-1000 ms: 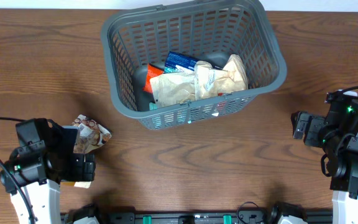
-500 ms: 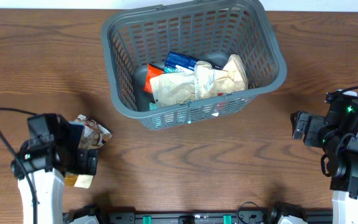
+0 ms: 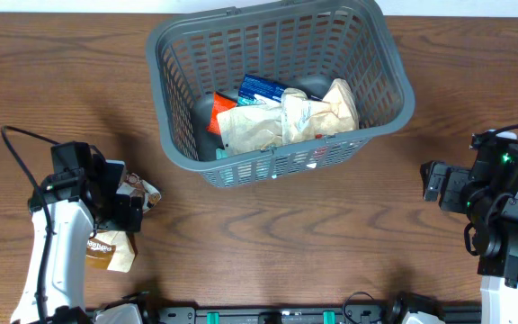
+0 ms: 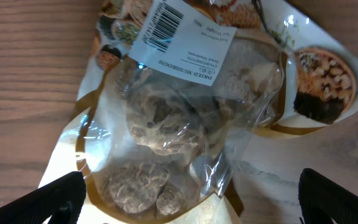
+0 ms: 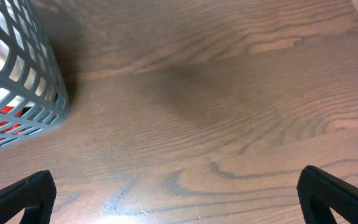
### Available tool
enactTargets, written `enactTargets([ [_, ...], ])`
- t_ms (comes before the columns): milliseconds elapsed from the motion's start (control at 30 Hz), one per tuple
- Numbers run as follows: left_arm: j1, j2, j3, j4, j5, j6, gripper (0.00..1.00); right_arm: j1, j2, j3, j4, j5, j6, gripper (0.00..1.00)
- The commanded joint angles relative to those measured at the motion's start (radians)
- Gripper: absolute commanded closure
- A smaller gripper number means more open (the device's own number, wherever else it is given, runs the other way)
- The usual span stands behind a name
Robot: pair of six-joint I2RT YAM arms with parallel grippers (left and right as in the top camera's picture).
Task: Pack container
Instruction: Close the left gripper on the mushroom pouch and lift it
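The dark grey slatted container (image 3: 394, 76) stands at the back middle of the table and holds several snack packs, among them a crumpled beige bag (image 3: 281, 117) and a blue pack (image 3: 263, 87). A clear-windowed pack of dried mushrooms (image 3: 142, 189) lies on the table at the left. My left gripper (image 3: 129, 209) hovers right over it, open. In the left wrist view the pack (image 4: 185, 112) fills the frame, with my fingers (image 4: 188, 202) wide apart either side of its lower end. My right gripper (image 3: 432, 183) is open and empty at the right.
The brown and beige lower end of the mushroom pack (image 3: 111, 252) shows beside my left arm. The container's corner (image 5: 17, 93) shows at the left of the right wrist view, with bare wood between my right fingers (image 5: 179, 199).
My left arm has moved away from the front edge toward the mushroom pack, uncovering the pack's brown lower end. The right arm and the container have not moved.
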Motion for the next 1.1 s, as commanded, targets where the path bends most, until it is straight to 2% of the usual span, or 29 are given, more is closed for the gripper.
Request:
enactTargets([
  [0,0.019,0.024,-0.009,0.003,-0.012,0.093,0.01,0.011,-0.002,-0.005,-0.002,-0.007,0.005,0.01],
  [233,0.09,0.036,-0.009,0.042,-0.011,0.188,0.01,0.011,-0.002,-0.005,-0.002,-0.007,0.005,0.01],
  [500,0.127,0.068,-0.009,0.127,-0.003,0.192,0.01,0.011,-0.002,-0.005,-0.002,-0.007,0.005,0.01],
  [933,0.127,0.142,-0.018,0.166,0.053,0.191,0.0,0.011,-0.002,-0.005,-0.002,-0.007,0.005,0.01],
  [1067,0.127,0.192,-0.018,0.189,0.053,0.191,0.03,0.011,-0.002,-0.005,-0.002,-0.007,0.005,0.01],
])
